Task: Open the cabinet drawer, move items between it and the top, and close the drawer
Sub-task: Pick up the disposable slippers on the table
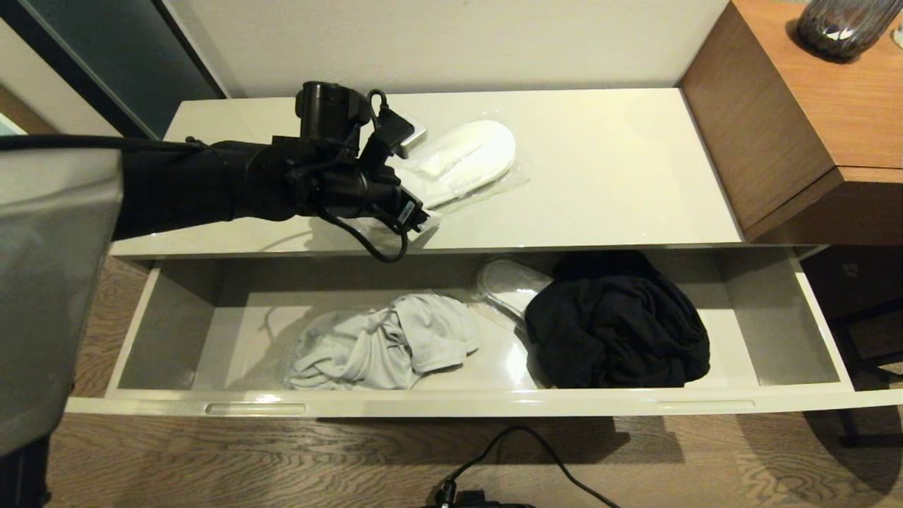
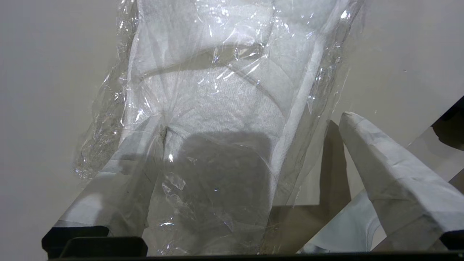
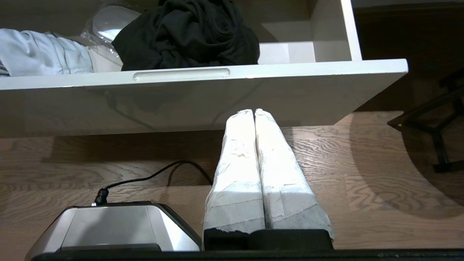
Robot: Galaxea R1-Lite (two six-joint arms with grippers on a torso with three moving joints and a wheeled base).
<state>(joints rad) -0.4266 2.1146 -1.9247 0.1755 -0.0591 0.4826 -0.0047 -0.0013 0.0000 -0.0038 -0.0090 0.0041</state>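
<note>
In the head view the cabinet drawer stands pulled out, holding a light grey garment, a black garment and one sleeved slipper between them. The left gripper hangs over the top at a second pair of white slippers. In the left wrist view its fingers are spread wide around the plastic-wrapped slippers. In the right wrist view the right gripper, clenched on nothing, sits low before the drawer front.
</note>
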